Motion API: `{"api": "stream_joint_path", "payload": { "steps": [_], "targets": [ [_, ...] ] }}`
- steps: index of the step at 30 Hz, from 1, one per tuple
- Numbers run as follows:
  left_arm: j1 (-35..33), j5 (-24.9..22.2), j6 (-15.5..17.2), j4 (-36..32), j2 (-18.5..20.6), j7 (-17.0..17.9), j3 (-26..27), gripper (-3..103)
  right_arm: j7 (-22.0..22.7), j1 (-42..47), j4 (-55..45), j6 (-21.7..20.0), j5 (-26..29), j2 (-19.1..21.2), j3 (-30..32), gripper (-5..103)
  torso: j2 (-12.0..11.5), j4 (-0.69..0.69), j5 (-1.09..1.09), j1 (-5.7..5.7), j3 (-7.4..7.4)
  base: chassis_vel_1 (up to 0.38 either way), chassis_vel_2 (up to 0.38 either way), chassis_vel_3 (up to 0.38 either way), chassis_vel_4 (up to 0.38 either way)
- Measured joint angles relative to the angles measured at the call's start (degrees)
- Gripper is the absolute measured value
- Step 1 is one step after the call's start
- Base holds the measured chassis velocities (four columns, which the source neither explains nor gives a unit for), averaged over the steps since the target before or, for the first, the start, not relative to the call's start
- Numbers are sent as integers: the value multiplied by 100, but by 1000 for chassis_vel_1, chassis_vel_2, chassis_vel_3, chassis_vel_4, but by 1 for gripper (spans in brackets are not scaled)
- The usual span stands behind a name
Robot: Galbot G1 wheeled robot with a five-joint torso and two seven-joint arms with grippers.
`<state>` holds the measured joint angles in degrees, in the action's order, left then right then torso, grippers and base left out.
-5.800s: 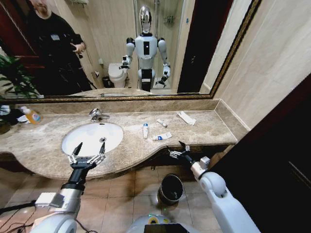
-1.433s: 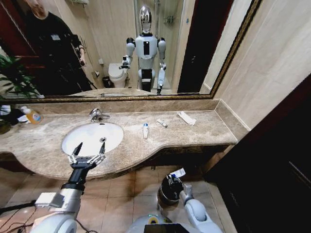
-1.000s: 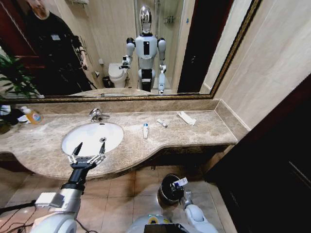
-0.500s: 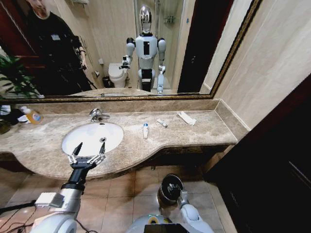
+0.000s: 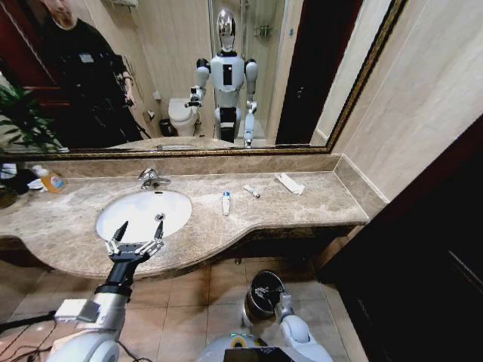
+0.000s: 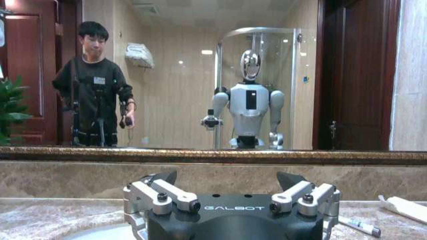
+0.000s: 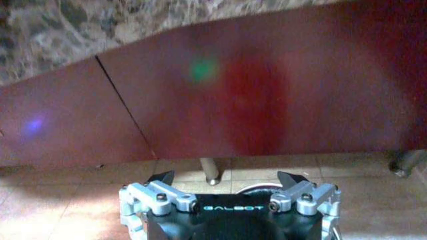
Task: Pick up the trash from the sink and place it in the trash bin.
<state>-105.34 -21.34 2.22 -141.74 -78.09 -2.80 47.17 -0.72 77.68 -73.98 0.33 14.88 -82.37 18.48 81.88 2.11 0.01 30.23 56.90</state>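
Listing contents at this moment:
Left gripper [image 5: 136,236]: lower left of the head view, held over the front edge of the countertop by the sink; fingers spread wide, nothing between them.
Right gripper [image 7: 227,181]: in its wrist view, fingers wide apart and empty; in the head view the arm sits low at bottom centre, the fingers at the mouth of the trash bin.
Sink [image 5: 124,217]: white oval basin, left of centre, chrome faucet [image 5: 151,179] behind it.
Trash bin [image 5: 260,293]: round, black, shiny rim, on the tiled floor below the countertop edge, bottom centre.
Trash on countertop [image 5: 317,197]: white tube with blue marks [image 5: 225,202] just right of the basin; small tube [image 5: 251,191] further right; flat white packet [image 5: 289,183] near the back wall.
Orange-liquid bottle [image 5: 48,179]: far left, by the mirror.
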Motion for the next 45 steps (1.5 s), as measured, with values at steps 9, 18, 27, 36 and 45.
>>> {"api": "stream_joint_path", "payload": {
  "steps": [9, 18, 27, 36, 45],
  "targets": [
    [0, 0, 0, 0, 0, 0, 0, 100, 142, 729, -1711, -227, 138, 446, 178, 100, 0, -1, 0, 0, 0, 0, 0, 0, 0],
    [0, 0, 0, 0, 0, 0, 0, 100, 426, 1047, -3440, -644, -100, 337, 237, 100, 0, -1, -1, 0, 0, 0, 0, 0, 0],
    [0, 0, 0, 0, 0, 0, 0, 100, 432, 788, -4430, -947, 18, 468, -61, 100, 0, 0, -1, 0, 0, 0, 0, 0, 0],
    [0, 0, 0, 0, 0, 0, 0, 100, 298, -178, -4224, -1253, 258, 704, -337, 100, 0, -1, 0, 0, 0, 0, 0, 0, 0],
    [0, 0, 0, 0, 0, 0, 0, 100, 266, -1310, -3640, -1595, 572, 745, -748, 100, 0, 0, 0, 0, 0, 0, 0, 0, 0]
  ]
}}
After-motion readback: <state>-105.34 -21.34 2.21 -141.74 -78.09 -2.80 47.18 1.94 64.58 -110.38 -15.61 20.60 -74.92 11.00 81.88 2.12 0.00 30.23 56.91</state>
